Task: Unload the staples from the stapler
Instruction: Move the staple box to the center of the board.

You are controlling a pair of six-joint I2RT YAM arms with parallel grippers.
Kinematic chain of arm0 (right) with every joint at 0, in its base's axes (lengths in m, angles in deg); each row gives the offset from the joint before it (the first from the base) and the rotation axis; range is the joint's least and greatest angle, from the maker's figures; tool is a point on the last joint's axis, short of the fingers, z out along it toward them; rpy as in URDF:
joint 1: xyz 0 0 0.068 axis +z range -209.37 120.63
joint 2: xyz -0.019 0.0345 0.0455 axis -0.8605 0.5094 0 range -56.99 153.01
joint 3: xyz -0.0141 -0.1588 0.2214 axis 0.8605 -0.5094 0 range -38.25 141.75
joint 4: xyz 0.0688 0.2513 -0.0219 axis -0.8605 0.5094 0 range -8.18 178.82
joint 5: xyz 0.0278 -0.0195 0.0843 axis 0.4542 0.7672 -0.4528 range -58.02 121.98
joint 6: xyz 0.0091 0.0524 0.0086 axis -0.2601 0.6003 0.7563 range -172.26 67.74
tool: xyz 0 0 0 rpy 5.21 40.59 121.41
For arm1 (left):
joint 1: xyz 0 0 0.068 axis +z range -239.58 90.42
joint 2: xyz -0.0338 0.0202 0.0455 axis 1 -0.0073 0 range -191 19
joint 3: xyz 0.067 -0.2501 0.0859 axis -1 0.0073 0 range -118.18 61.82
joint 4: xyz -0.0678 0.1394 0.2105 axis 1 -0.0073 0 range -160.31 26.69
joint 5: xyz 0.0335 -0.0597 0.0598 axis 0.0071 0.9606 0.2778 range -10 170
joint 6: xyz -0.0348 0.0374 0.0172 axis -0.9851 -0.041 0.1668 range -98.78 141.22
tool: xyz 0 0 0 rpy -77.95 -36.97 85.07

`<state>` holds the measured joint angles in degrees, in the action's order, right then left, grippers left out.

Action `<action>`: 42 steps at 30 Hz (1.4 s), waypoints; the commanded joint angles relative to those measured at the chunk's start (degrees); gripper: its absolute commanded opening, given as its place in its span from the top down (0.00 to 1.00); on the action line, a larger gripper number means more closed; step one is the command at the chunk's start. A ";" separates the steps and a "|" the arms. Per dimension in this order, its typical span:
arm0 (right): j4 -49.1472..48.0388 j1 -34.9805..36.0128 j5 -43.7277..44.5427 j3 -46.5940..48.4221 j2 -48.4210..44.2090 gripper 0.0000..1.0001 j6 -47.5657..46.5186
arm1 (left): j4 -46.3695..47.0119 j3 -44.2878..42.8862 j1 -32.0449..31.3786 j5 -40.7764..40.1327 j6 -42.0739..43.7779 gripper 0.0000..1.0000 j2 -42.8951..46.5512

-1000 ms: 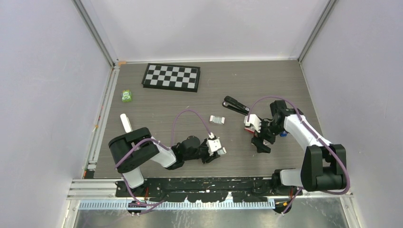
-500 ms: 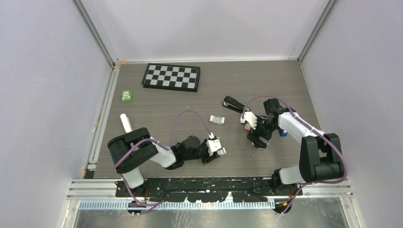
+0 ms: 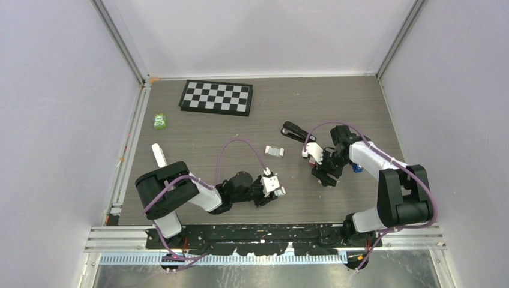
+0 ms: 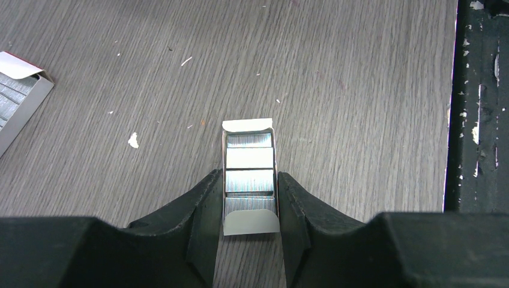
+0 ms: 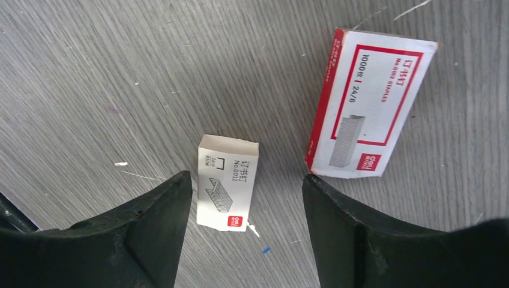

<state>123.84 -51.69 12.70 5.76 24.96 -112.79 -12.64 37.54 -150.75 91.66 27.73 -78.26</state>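
The black stapler (image 3: 298, 133) lies on the table at the back right, beyond my right gripper (image 3: 324, 175). In the right wrist view my right gripper (image 5: 246, 181) is open over the table, its fingers either side of a small white staple box (image 5: 228, 182) without touching it. A red-and-white staple box (image 5: 371, 129) lies just past the right finger. Near the front edge, my left gripper (image 4: 249, 183) is part open, its fingers either side of an open tray of silver staples (image 4: 249, 159) that rests on the table.
Another staple tray (image 3: 274, 150) lies mid-table and shows at the left edge of the left wrist view (image 4: 18, 96). A chessboard (image 3: 216, 97) sits at the back, with a green object (image 3: 159, 122) and a white cylinder (image 3: 158, 155) at the left. A small blue item (image 3: 358, 168) lies by the right arm.
My right gripper has shifted a little back and to the left, and its jaws have narrowed. The left arm and its tray have not moved.
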 commanded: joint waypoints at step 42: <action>0.40 15.91 -7.63 0.35 -2.66 0.62 -3.99 | 12.81 2.29 -0.29 4.34 1.69 0.60 -3.26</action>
<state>126.13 -38.29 6.97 5.73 22.23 -116.55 -6.19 39.29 -150.75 94.61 28.97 -80.68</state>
